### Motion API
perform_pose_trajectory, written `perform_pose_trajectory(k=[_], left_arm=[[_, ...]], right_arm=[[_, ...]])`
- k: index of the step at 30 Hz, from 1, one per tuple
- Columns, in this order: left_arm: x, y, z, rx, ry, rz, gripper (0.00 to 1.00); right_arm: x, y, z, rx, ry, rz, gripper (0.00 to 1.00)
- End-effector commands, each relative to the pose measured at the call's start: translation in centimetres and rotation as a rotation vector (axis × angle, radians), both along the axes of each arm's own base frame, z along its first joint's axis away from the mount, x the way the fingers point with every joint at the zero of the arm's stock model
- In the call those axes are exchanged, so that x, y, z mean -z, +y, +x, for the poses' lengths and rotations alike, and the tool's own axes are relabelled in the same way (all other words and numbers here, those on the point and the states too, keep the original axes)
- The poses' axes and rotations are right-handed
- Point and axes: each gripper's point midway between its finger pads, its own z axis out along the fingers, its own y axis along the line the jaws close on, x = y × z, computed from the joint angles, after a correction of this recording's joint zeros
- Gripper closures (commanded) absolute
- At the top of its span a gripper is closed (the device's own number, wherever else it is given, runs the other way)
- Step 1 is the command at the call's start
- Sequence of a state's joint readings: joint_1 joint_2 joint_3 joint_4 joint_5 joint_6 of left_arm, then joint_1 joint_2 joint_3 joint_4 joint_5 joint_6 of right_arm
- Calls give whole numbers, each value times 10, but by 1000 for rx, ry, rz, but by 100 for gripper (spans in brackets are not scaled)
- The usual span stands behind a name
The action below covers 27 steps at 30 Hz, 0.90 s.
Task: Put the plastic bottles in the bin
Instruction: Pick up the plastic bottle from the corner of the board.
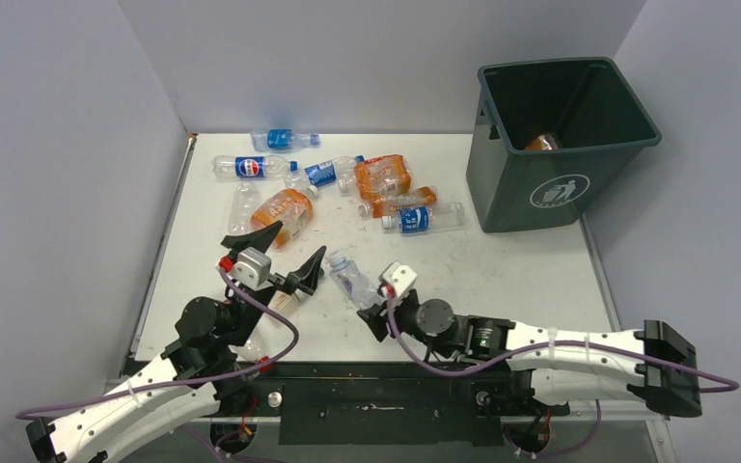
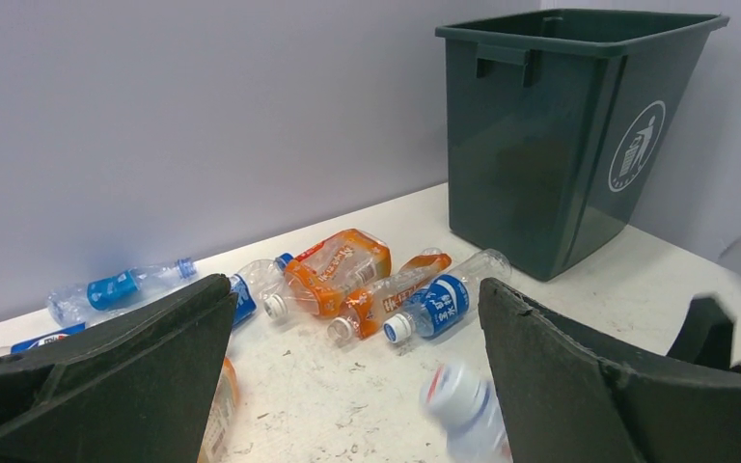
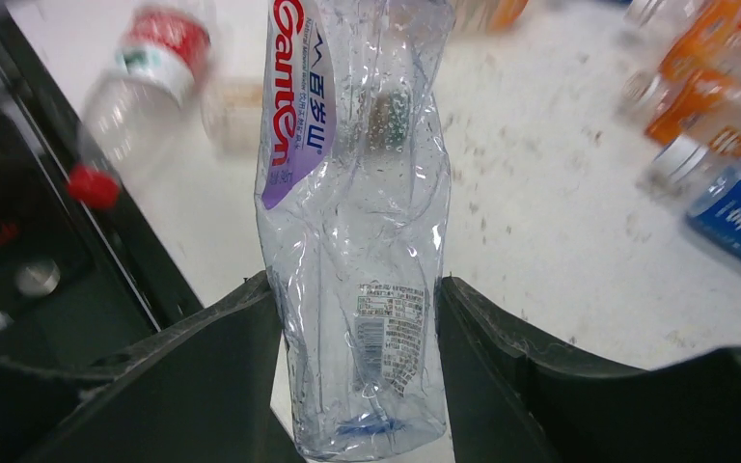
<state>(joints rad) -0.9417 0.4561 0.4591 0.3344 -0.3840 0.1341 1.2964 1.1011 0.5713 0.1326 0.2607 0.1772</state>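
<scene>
Plastic bottles lie scattered on my white, scuffed table, and one is in my grasp. Near the front edge my right gripper is clamped on a crumpled clear thin-walled bottle with a purple-and-red label. Its dented sides are pressed between my black wedge-shaped fingers. Further left along that edge lies a blurred clear bottle with a red cap. My left gripper hovers over the table's left half, jaws spread wide with nothing between them. Beyond it lies a flattened orange bottle. Further back are a squarish crushed orange bottle, a slim clear bottle with a blue label and a round clear bottle with a dark blue label. Against the far edge lies another blue-labelled clear bottle. At the far right corner stands the dark grey-green tapered square plastic bin, smooth-walled, with a white litter symbol on its front. An orange bottle lies inside.
</scene>
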Motion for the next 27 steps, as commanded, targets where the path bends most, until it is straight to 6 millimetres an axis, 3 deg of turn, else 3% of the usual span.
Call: perform_pose_trajectory(k=[1,7,12,15,20,27], left_arm=[[-18,-4,-8,57,-39,-73,4],[-25,-29,-28,235,-25,-90,4],[-20,-82,-52,522,184,-50,4],[-14,-104,-59,632,257,-30,4],[-4,-113,-53,666,315,-63,4],[-2,-108,-37,610,333,-108,3]], right_arm=[[-70,-11,18,149,-60,320,95],[-105,-28,31,251,-130,483,95],[-123,-27,30,224,-177,552,95],[-135,-25,24,178,-204,603,95],[-135,-11,16,105,-214,593,95],[-130,-14,13,91,-242,646,95]])
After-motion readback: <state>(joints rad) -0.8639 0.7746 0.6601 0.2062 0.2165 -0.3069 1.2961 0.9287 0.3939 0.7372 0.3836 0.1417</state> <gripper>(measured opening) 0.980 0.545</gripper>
